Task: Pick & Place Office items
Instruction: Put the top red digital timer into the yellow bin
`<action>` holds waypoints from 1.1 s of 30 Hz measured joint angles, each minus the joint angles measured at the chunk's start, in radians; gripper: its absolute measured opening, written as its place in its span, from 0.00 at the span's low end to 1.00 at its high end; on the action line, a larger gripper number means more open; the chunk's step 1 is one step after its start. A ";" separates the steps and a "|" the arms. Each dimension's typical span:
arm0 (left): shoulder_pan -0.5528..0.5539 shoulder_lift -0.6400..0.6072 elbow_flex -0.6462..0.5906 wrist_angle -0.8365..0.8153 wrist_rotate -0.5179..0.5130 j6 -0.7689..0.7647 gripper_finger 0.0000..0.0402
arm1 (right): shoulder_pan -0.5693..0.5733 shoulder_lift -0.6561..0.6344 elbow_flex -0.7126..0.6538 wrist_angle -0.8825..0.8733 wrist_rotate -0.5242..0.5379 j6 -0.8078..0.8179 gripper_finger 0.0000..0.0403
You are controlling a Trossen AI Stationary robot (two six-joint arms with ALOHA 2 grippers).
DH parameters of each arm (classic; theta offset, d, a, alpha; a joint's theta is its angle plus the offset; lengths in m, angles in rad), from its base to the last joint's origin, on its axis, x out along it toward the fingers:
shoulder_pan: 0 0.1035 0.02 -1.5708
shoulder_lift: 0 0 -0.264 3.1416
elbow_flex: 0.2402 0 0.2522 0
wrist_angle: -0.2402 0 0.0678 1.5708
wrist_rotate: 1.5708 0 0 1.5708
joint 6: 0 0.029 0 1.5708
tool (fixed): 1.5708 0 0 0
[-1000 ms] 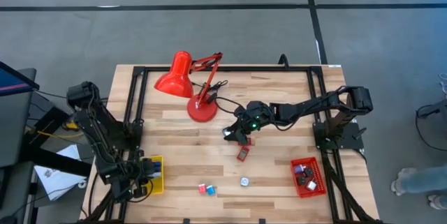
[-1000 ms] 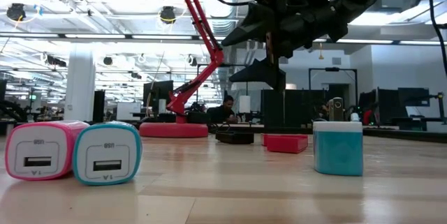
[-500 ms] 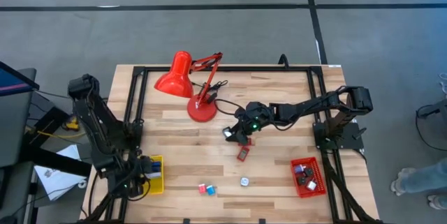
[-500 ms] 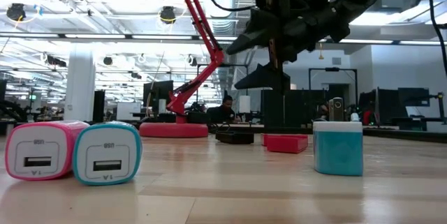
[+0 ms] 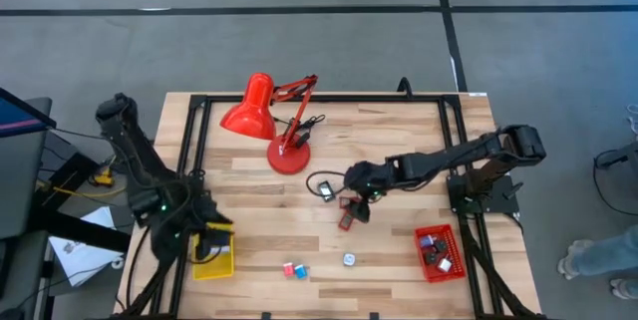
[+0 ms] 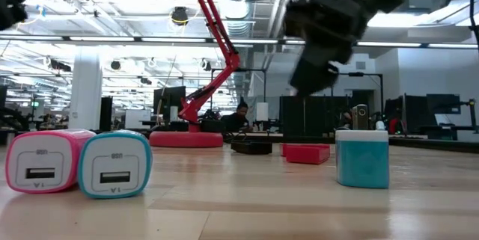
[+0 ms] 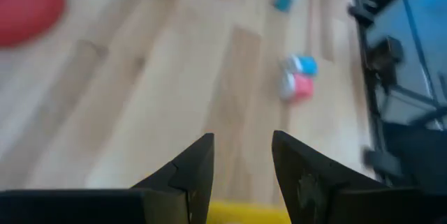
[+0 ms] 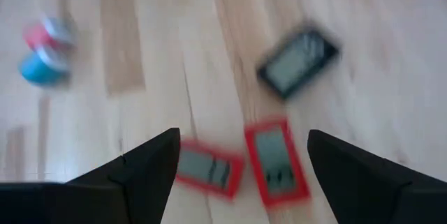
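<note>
Right gripper [image 8: 241, 165] fingers spread wide, nothing btwn them. Over wood table [image 8: 140, 56]: two red flat items [image 8: 276, 160] side by side, a black flat item [image 8: 299, 60] near them, pink and blue blocks [image 8: 43, 51] touching each other. All blurred.

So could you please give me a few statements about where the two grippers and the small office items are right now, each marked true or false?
1. The right gripper hangs open above two flat red rectangular items on the wooden table. True.
2. The left gripper is over the yellow plastic tray, holding nothing. True.
3. The pink cube-shaped charger and the teal cube-shaped charger stand far apart. False: they stand side by side.
4. The red plastic tray is empty. False: small items lie in it.
5. The red desk lamp has fallen off the table. False: it is on the table's far side.
</note>
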 joint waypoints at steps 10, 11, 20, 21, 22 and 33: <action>0.321 0.028 0.000 0.157 0.016 0.390 0.36 | 0.042 0.013 -0.077 -0.032 0.024 -0.072 0.76; 0.344 0.033 0.000 0.170 0.031 0.423 0.36 | 0.041 0.013 -0.093 -0.004 0.026 -0.094 0.76; 0.460 0.059 0.000 0.240 0.134 0.528 0.37 | 0.013 0.014 -0.206 0.113 0.128 -0.119 0.76; 0.463 0.059 0.000 0.241 0.134 0.528 0.37 | 0.013 0.014 -0.218 0.141 0.129 -0.119 0.76; 0.465 0.058 0.000 0.243 0.134 0.528 0.37 | 0.013 0.014 -0.228 0.169 0.127 -0.119 0.76; 0.472 0.058 0.000 0.242 0.135 0.528 0.37 | 0.057 0.028 -0.300 0.326 0.123 -0.122 0.76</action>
